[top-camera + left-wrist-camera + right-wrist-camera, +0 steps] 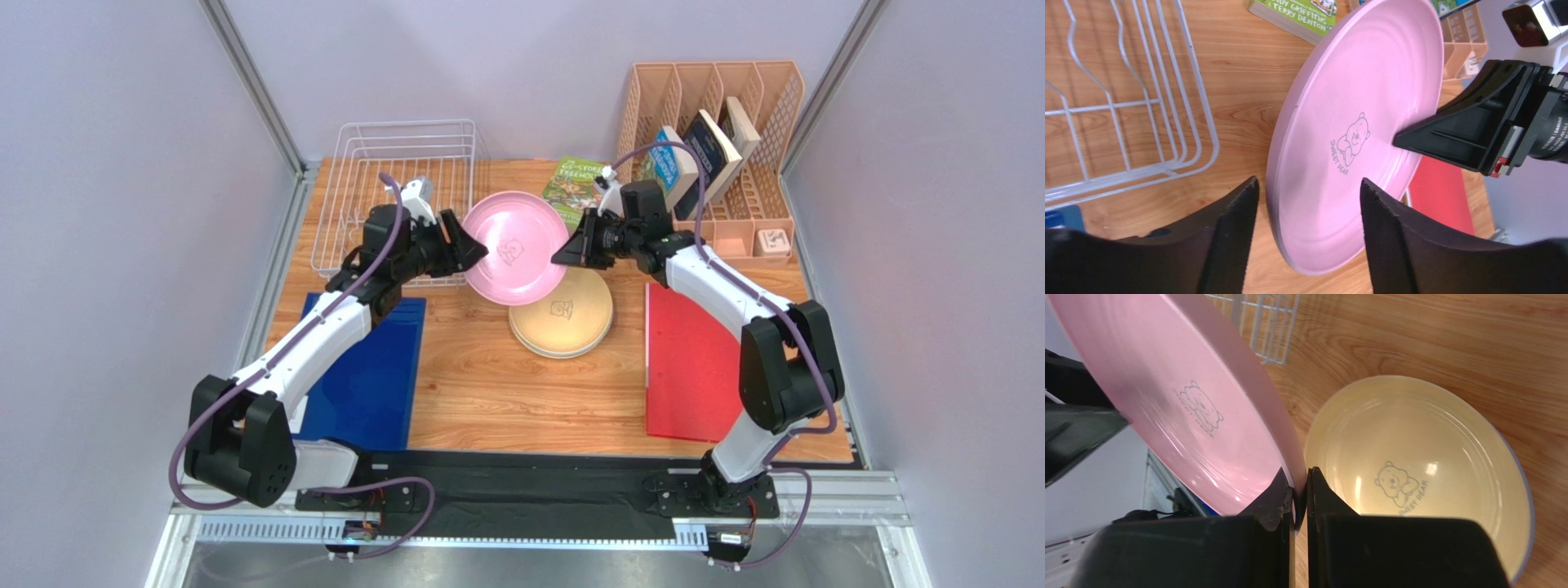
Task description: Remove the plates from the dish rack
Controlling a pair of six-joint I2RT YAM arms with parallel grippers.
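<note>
A pink plate [509, 251] hangs tilted on edge above the table, between the two arms. My right gripper [567, 254] is shut on its right rim; the right wrist view shows both fingers pinching the pink plate [1180, 398] at the right gripper [1300, 478]. My left gripper [1309, 184] stands open, one finger on each side of the pink plate's [1352, 122] lower rim with gaps showing. A cream-yellow plate [562, 321] lies flat on the wood below, seemingly stacked on another. The white wire dish rack [399, 184] stands at the back left with no plates visible in it.
A peach slotted organiser [711, 135] with books stands at the back right, and a green book [574, 184] lies beside it. A blue mat [368, 368] lies at the front left. A red mat [693, 361] lies at the front right.
</note>
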